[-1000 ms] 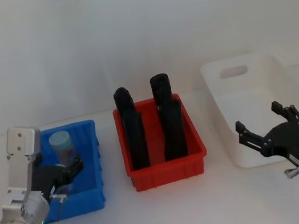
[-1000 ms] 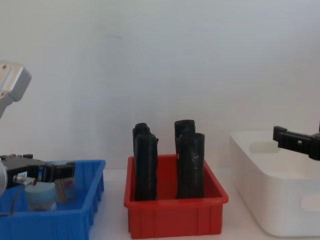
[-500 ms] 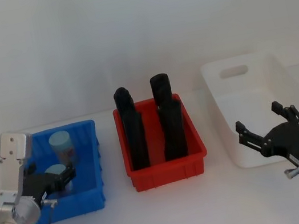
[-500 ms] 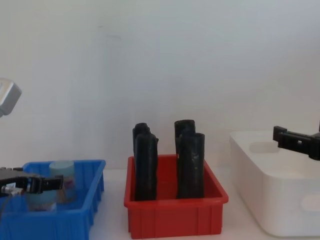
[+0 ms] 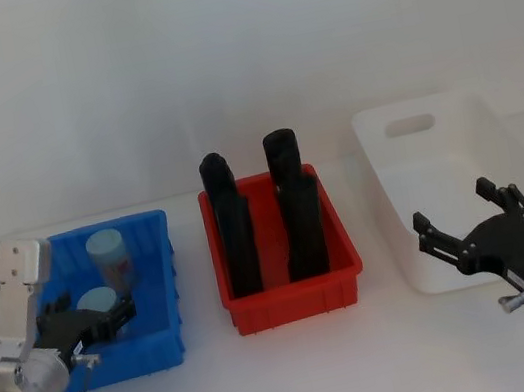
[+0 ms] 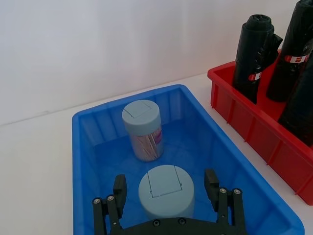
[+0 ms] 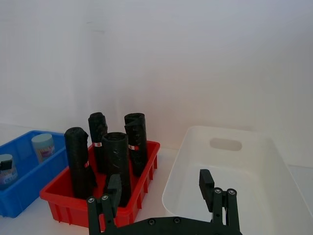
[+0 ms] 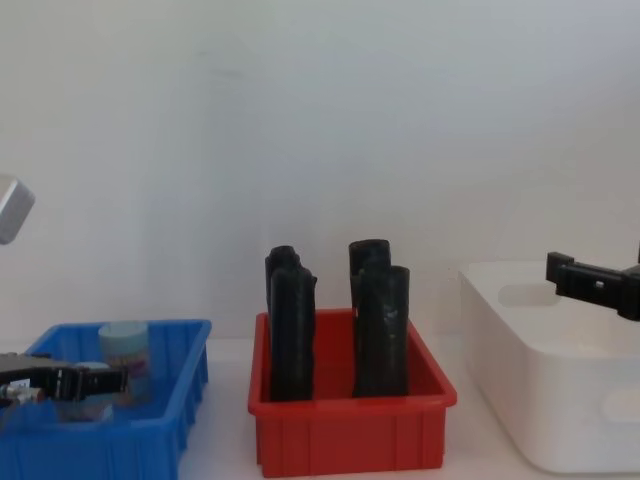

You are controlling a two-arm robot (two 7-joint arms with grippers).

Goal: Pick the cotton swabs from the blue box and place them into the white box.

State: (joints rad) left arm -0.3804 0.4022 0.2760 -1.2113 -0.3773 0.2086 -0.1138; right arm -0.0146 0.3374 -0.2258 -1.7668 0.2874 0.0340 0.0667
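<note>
Your left gripper point(image 6: 165, 179) has sunk into the blue box point(image 6: 98, 131), wide astride the nearer cotton swabs point(image 5: 96, 302), ready to clamp; right gripper point(image 5: 454, 208) waits spread by the white box point(image 5: 379, 167).

The left tool point(image 6: 165, 187) hangs low, spread apart; the right tool point(image 5: 452, 206) hovers likewise.

Two cotton swabs point(image 5: 108, 256); four black rolls point(image 5: 298, 215); three boxes point(image 5: 134, 219).
</note>
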